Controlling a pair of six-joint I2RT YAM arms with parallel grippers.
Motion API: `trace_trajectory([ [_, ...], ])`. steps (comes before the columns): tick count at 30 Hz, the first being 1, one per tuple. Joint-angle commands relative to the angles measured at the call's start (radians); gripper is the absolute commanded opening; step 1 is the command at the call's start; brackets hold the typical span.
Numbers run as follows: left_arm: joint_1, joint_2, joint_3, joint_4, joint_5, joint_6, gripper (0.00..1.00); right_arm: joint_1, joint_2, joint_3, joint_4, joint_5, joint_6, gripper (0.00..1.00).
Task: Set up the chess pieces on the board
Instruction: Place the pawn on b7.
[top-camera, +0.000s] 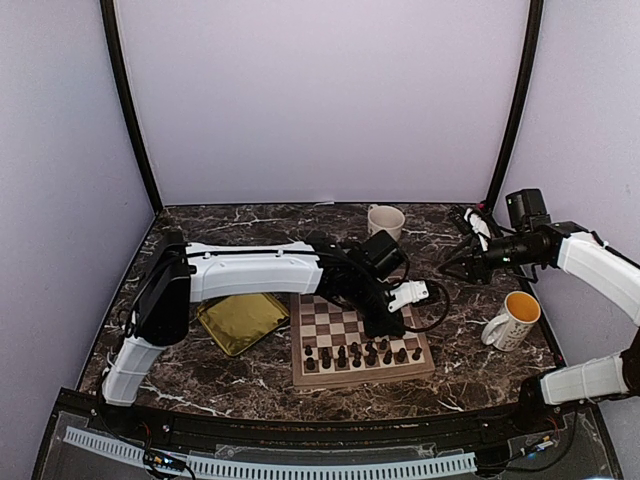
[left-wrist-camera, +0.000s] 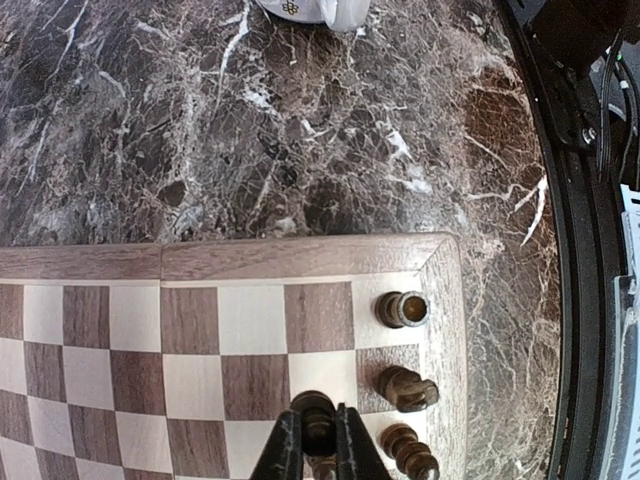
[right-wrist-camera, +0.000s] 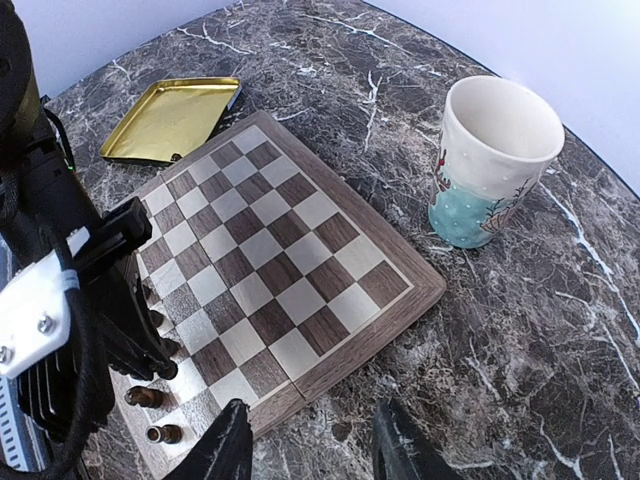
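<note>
The board (top-camera: 345, 325) lies in the middle of the table, with several dark chess pieces (top-camera: 360, 355) in two rows along its near side. My left gripper (left-wrist-camera: 318, 428) is shut on one dark piece (left-wrist-camera: 317, 407), low over a square one column in from the board's corner. Three other pieces (left-wrist-camera: 402, 309) stand along that edge beside it. In the top view my left gripper (top-camera: 388, 325) is over the board's near right part. My right gripper (right-wrist-camera: 310, 445) hangs open and empty above the marble beside the board (right-wrist-camera: 290, 240), seen in the top view at the back right (top-camera: 447, 268).
A gold tray (top-camera: 240, 320) lies left of the board. One white mug (top-camera: 385, 220) stands behind the board, and a yellow-lined mug (top-camera: 515, 320) stands to its right. The blue-and-white mug (right-wrist-camera: 490, 165) is near my right gripper. My left arm (right-wrist-camera: 60, 300) crosses the board's edge.
</note>
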Motion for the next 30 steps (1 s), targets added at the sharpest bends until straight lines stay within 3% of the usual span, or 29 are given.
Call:
trace_trajectory([
  [1,-0.014,0.014,0.047,-0.076,-0.026,0.027,0.08,0.0,-0.002,-0.007,0.014,-0.005,-0.013,0.41],
  [30,-0.032,0.094,0.108,-0.099,-0.019,0.026,0.11,-0.001,0.021,-0.003,-0.011,-0.021,-0.034,0.41],
])
